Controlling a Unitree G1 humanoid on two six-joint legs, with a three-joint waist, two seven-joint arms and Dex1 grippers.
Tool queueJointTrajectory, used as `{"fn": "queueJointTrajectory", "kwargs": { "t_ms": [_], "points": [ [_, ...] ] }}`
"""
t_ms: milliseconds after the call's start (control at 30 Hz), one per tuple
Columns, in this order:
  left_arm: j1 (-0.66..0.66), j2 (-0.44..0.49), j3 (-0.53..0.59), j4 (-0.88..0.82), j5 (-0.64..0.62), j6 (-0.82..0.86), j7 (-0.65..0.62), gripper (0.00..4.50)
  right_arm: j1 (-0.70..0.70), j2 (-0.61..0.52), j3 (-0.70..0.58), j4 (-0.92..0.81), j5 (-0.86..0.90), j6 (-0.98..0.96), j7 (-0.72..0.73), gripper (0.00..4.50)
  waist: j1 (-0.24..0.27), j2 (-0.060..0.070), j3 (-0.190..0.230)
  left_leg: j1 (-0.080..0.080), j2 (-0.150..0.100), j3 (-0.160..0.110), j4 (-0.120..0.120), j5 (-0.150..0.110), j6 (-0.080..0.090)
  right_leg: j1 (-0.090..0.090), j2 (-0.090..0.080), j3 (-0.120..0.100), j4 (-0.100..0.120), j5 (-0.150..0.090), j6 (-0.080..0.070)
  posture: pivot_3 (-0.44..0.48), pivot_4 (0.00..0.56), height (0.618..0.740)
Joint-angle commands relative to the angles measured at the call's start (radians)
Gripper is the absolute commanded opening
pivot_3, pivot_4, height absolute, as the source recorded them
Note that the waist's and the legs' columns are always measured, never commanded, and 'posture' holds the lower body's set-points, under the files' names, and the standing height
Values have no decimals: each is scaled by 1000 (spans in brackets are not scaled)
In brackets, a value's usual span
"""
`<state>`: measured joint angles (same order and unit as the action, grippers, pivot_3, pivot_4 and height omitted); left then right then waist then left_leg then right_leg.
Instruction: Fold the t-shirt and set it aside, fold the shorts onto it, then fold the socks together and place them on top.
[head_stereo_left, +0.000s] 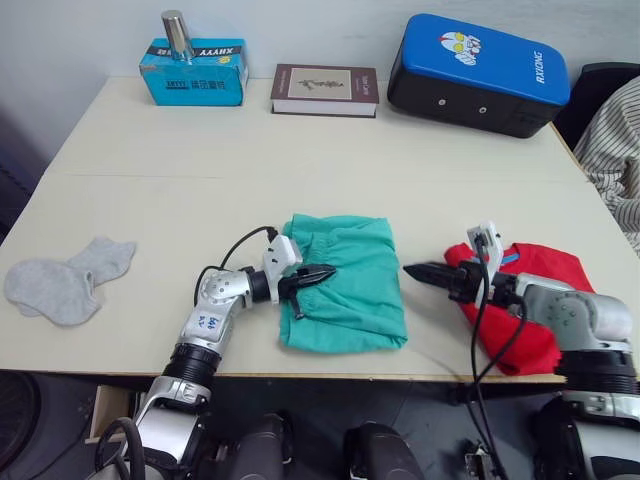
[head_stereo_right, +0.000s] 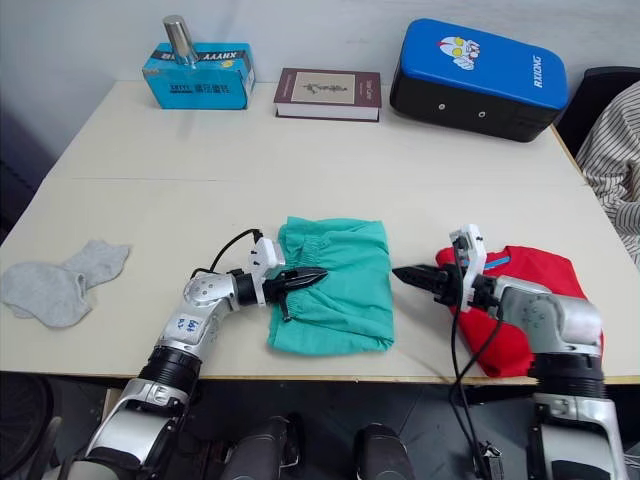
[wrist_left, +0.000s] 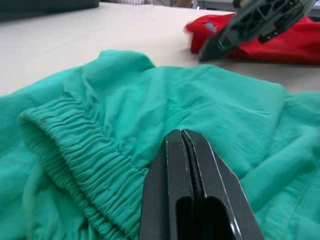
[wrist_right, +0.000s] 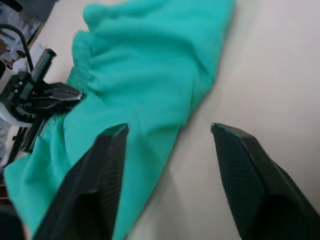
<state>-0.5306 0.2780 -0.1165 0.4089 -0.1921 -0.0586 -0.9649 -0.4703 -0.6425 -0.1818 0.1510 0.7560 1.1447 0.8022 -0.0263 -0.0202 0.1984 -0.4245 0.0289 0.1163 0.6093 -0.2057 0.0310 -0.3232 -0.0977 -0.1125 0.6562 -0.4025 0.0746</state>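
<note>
The shorts (head_stereo_left: 345, 283) lie folded at the table's (head_stereo_left: 200, 180) near edge, long axis running front to back, waistband toward the left side. The left gripper (head_stereo_left: 322, 273) rests closed over their left edge. The right gripper (head_stereo_left: 422, 272), fingers spread, hovers between the shorts and the t-shirt (head_stereo_left: 535, 300).

Teal-green shorts (head_stereo_left: 345, 282), folded into a rough rectangle, gathered elastic waistband toward the robot's left edge, lying flat near the worktop's front edge, centre. Bright red t-shirt (head_stereo_left: 535, 300), bunched in a compact folded heap with a blue strip showing, just right of the shorts, apart from them. Light grey socks (head_stereo_left: 66, 280), overlapping, flat, far left, well apart from both.
</note>
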Motion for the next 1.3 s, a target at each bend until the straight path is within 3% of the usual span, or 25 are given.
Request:
{"fn": "queueJointTrajectory", "kwargs": {
  "t_ms": [33,100,200,300,533,667,800,900,1000,1167,1300],
  "points": [
    [22,13,-6,8,-12,-35,-52,0,-45,19,25,2,44,183,-31,3988,-4,0,0,0,0,1,0,0,0,0,0,0,0,0,0,0,150,740],
    [20,13,-5,19,-10,-45,-59,0,-70,59,54,32,31,217,-52,4476,-5,0,0,0,1,1,0,0,-1,0,0,0,0,0,0,0,150,740],
    [18,9,-3,43,-3,-62,-59,0,-111,153,66,94,12,231,-86,4476,-8,-1,-1,1,1,1,0,-1,0,0,1,0,0,0,0,0,150,740],
    [15,7,2,56,-1,-73,-56,0,-147,213,71,117,9,240,-93,3858,-10,-2,-2,2,2,2,0,-1,-1,0,1,0,2,0,0,0,150,740],
    [15,20,21,67,1,-97,-45,0,-200,251,-19,194,17,254,-130,1376,-3,-2,-2,1,1,2,0,-1,-1,-2,1,0,3,0,0,0,150,740],
    [37,41,44,10,-76,-51,-127,0,-188,256,-61,154,54,268,-126,88,-6,-2,-2,1,1,2,0,-2,1,-1,0,1,3,0,0,0,150,740],
    [54,88,64,-88,-174,92,-205,0,-175,193,-131,46,134,265,-58,35,-1,1,0,-1,1,2,-1,-3,2,-3,0,1,3,0,0,0,150,740],
    [66,103,69,-192,-229,174,-221,604,-105,39,-110,-139,194,243,104,0,8,8,4,-8,0,2,1,-1,0,-8,-1,1,2,0,0,0,150,740],
    [95,97,73,-301,-280,237,-210,1506,-41,-149,-146,-244,222,164,276,0,19,8,4,-18,-1,2,4,-1,1,-16,-1,1,1,1,3,0,150,740],
    [155,97,56,-363,-287,271,-203,3077,13,-430,-202,-230,231,155,426,0,23,8,5,-16,0,4,4,-1,1,-14,1,2,-1,2,3,0,150,740],
    [171,84,62,-330,-277,246,-194,4358,202,-713,-259,-177,119,55,628,0,31,10,7,-15,0,4,3,0,2,-14,1,2,-1,1,3,0,150,740]
  ]
}}
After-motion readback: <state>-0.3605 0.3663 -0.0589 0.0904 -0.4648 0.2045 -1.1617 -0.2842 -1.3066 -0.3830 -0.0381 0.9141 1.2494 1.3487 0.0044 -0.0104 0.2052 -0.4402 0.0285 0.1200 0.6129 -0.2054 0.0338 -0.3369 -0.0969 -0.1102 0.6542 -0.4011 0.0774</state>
